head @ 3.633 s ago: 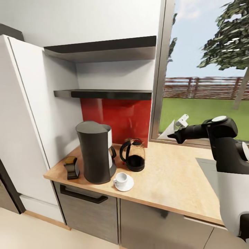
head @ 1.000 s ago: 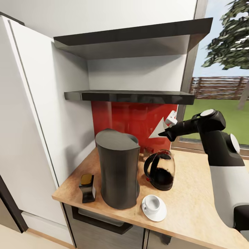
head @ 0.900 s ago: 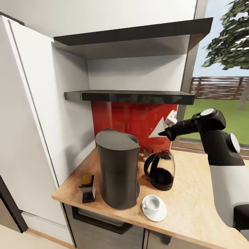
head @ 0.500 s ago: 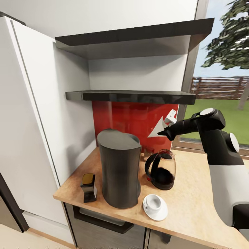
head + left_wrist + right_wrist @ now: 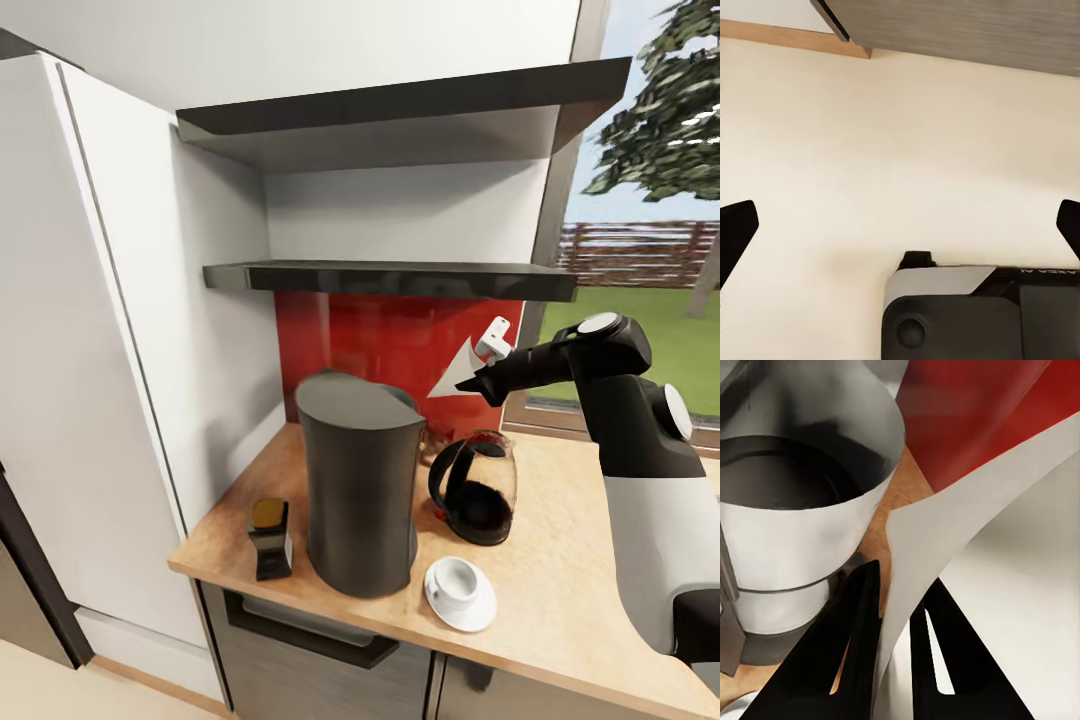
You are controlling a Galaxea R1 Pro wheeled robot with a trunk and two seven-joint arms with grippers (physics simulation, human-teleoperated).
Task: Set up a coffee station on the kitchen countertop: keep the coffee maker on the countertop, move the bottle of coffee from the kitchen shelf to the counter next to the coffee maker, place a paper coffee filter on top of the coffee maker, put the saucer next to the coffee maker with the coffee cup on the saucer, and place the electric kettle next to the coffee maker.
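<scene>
The right gripper (image 5: 894, 660) has its jaws pinched narrow on an edge of the paper coffee filter (image 5: 455, 372), carrying it high above the electric kettle (image 5: 475, 487) and right of the coffee maker (image 5: 362, 480), likely so it clears both before going on top. The left gripper (image 5: 900, 225) hangs wide open over the floor. On the worktop (image 5: 560, 560) sit coffee cup (image 5: 455, 580), saucer (image 5: 478, 612) and coffee bottle (image 5: 270, 538). Since earlier, the view has shifted closer and leftward; the filter stays raised.

Left claw (image 5: 900, 225) fingers, all but the tips, cut off by frame edges.
</scene>
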